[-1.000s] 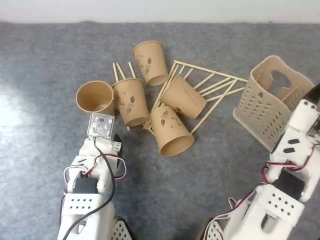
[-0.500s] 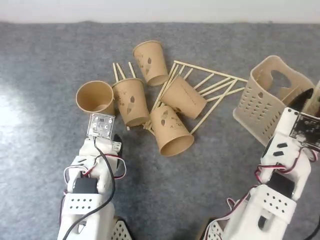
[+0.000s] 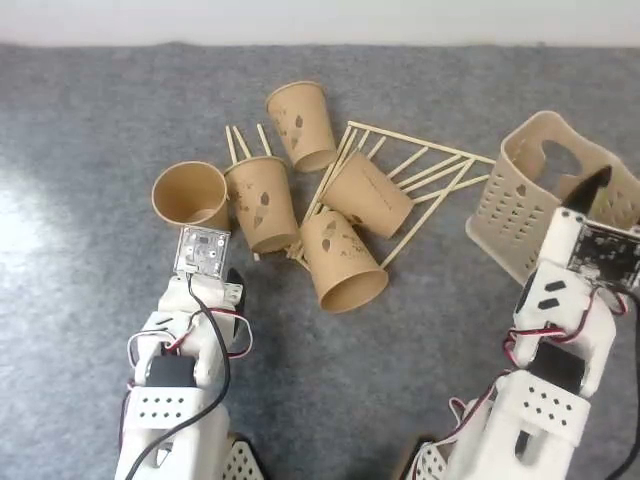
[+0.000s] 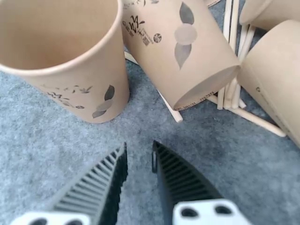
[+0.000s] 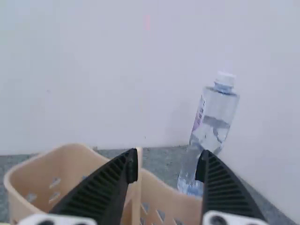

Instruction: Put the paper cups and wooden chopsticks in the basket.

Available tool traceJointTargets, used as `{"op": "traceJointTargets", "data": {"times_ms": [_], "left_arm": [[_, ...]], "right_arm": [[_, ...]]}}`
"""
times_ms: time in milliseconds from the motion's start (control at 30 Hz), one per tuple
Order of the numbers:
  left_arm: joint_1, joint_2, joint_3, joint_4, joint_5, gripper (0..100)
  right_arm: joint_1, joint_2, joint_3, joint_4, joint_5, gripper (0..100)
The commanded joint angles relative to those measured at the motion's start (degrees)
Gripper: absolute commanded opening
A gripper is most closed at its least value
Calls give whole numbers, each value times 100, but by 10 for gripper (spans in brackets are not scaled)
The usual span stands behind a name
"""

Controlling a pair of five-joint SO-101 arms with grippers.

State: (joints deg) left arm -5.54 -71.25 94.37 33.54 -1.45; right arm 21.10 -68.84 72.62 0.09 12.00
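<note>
**Cups and chopsticks lay outside the basket**

A grey carpeted table (image 3: 80,120) held a beige perforated basket (image 3: 505,215) on the right arm's side. Five paper cups (image 3: 345,262) clustered at the centre among scattered wooden chopsticks (image 3: 428,213). The right gripper (image 5: 167,161) hung over the basket, jaws wide apart. The left gripper (image 4: 139,149), slightly parted, held nothing beside the nearest cup (image 4: 70,51).

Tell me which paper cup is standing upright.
The leftmost cup, just ahead of the left claw; its mouth faces up, while the others lie on their sides.
</note>
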Motion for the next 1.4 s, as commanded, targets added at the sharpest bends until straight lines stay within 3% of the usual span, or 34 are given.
{"op": "traceJointTargets", "data": {"times_ms": [0, 167, 433, 833, 1000, 1133, 1367], "left_arm": [[35, -62, -22, -149, 18, 83], [35, -62, -22, -141, 18, 83], [35, -62, -22, -141, 18, 83], [35, -62, -22, -141, 18, 83], [35, -62, -22, -141, 18, 83], [44, -62, -22, -141, 18, 83], [44, -62, -22, -141, 18, 83]], "right_arm": [[-655, -365, -1275, 998, 343, 178], [-1358, -180, -2356, 2264, 352, 151], [-1701, 1191, -3798, 3495, 378, 151], [-1815, 5789, -9829, 7222, 387, 151], [-1710, 7187, -11648, 8295, 352, 151], [-1604, 7978, -12431, 8760, 352, 151], [-1560, 8637, -12571, 9543, 255, 148]]}}
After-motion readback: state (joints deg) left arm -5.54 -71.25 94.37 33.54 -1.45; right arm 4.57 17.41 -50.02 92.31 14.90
